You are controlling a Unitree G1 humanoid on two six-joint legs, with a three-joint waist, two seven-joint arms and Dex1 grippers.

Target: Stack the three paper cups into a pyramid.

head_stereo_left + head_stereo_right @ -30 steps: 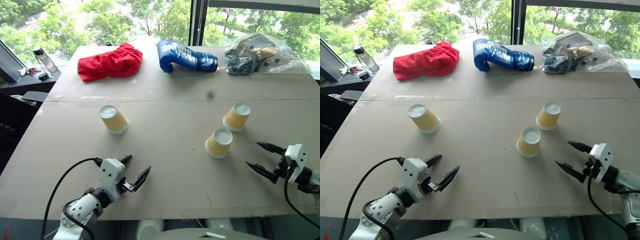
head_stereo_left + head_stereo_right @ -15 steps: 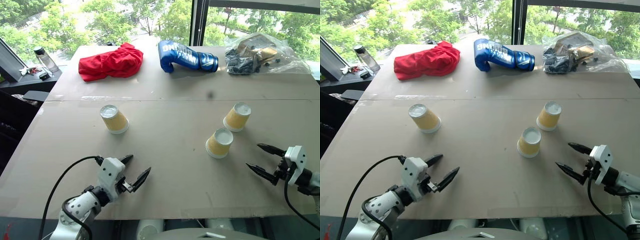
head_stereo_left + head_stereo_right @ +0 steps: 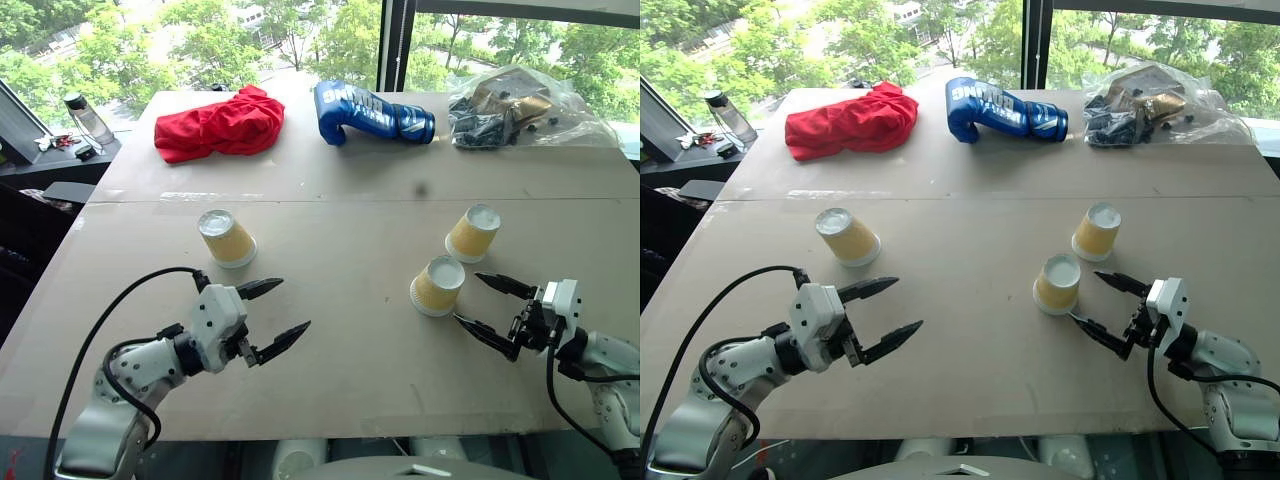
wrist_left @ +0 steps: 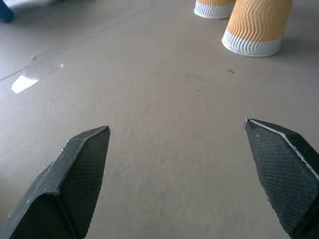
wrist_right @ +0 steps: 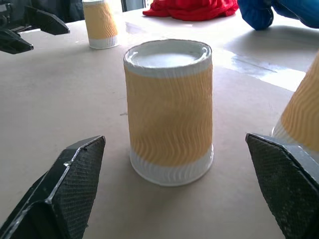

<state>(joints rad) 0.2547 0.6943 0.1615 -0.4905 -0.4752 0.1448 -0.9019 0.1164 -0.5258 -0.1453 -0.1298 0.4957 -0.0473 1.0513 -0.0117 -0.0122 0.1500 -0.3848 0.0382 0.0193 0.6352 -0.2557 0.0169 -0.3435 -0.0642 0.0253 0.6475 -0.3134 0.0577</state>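
Table point(image 3: 330, 330) is matt grey-brown board, smooth, faint seam lines and a few shiny tape-like patches. The three paper cups, near one point(image 5: 168, 112), second on the right point(image 3: 473, 233), left one point(image 3: 227, 238): paper, yellow-tan sides with wavy ribbed embossing, white ribbed rim band, smooth white base, matt. Right gripper point(image 3: 491, 308) and left gripper point(image 3: 270, 314): fingers point(image 5: 67, 191) black, matt, fine cross-hatch grip texture; white plastic housing, black rubbery cable. Red cloth point(image 3: 220, 123) soft, crumpled, matt. Boxing glove point(image 3: 368, 112) glossy blue, leather-like. Bag point(image 3: 525, 108) clear crinkled plastic, shiny.
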